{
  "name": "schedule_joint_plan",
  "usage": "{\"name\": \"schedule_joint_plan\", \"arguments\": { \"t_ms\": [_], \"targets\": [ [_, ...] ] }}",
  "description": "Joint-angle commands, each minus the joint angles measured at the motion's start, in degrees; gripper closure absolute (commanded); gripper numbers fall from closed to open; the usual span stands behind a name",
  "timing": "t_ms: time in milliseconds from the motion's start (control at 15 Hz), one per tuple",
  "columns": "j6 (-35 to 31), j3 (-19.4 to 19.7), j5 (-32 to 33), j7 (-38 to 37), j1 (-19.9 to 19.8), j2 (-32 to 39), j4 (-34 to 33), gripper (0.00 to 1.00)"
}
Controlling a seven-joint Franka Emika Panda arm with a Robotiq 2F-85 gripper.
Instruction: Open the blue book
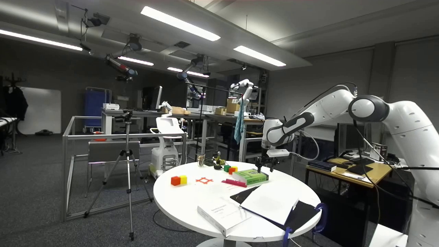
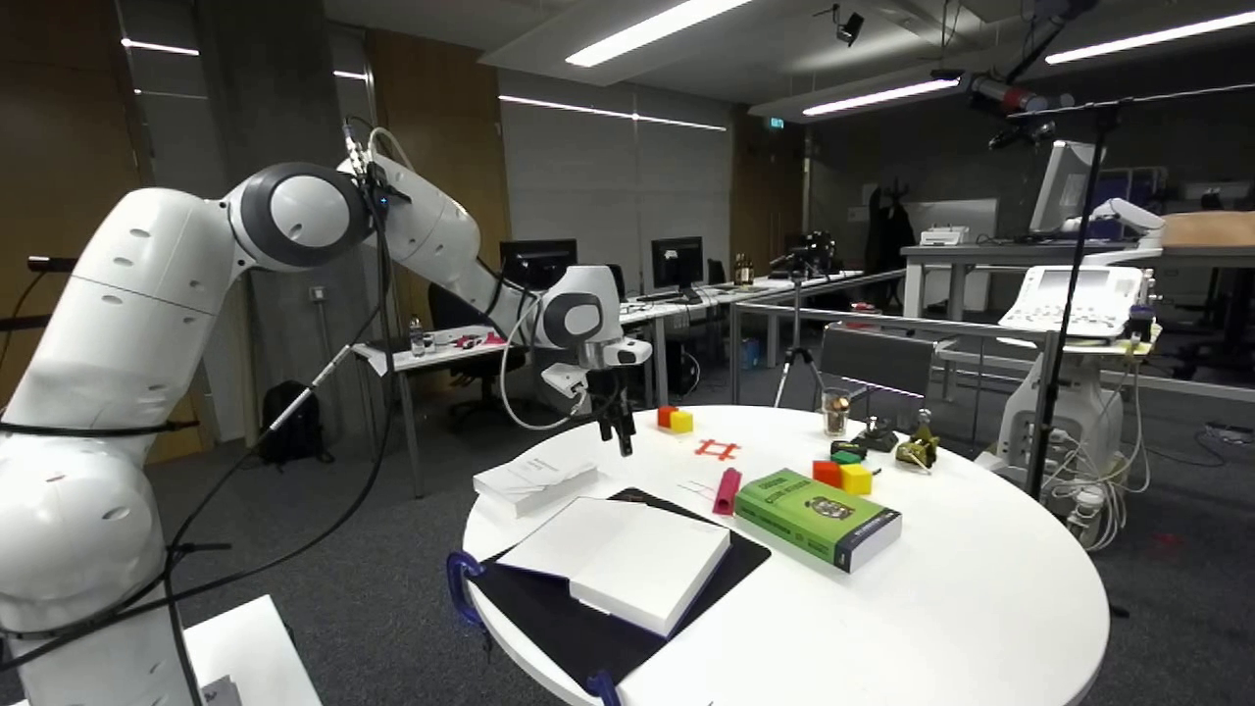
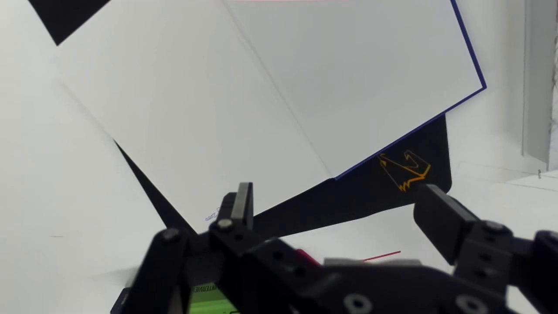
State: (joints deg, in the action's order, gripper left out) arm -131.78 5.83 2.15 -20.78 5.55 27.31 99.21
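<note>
The blue book lies open on a black mat, its white pages facing up, in both exterior views. It also fills the upper part of the wrist view, where a thin blue cover edge shows along its right side. Most of the blue cover is hidden under the pages. My gripper is open with nothing between its fingers. It hangs above the table, apart from the book, in both exterior views. In the wrist view its fingers stand beyond the book's lower edge.
The black mat lies under the book, with blue clamps at the table edge. A thick green book, a red rod-like object, a white book and coloured blocks stand around on the round white table.
</note>
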Motion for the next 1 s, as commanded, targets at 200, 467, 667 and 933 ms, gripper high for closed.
{"name": "schedule_joint_plan", "arguments": {
  "t_ms": [200, 467, 667, 933],
  "targets": [
    [-0.57, 0.05, 7.43, 0.91, 0.15, -14.27, 13.78, 0.00],
    [-3.48, -0.61, 11.32, 3.23, -0.93, -20.94, 20.50, 0.00],
    [-6.06, -1.07, 12.07, 4.18, -1.62, -23.70, 23.10, 0.00],
    [-5.31, -1.68, 10.74, 3.31, -2.16, -21.70, 20.83, 0.00]
  ]
}}
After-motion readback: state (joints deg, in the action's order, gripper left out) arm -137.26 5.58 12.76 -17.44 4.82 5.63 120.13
